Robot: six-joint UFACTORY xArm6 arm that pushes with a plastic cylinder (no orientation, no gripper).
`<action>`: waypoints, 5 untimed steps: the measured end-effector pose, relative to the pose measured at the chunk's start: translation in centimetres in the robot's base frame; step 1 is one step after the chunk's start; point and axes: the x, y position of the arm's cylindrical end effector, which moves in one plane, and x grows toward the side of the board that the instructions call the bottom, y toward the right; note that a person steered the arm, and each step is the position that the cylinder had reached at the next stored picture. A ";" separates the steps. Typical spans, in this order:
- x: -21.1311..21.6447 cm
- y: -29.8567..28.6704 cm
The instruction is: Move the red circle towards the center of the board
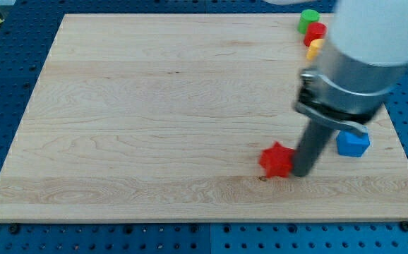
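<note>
The red circle (315, 32) sits near the view's top right of the wooden board (154, 106), between a green block (308, 19) above it and a yellow block (315, 48) below it; the three touch or nearly touch. My tip (301, 172) is far below them, in the lower right of the board. It stands right against the right side of a red star-like block (276, 159). The arm's grey body hides part of the yellow block and the board behind it.
A blue block (353, 142) lies to the right of the rod, partly hidden by the arm. The board's right edge is close to it. Blue pegboard surrounds the board.
</note>
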 end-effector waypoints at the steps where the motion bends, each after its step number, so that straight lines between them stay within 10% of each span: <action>1: -0.2 -2.0; 3: 3.6 16.2; 5: 2.4 22.5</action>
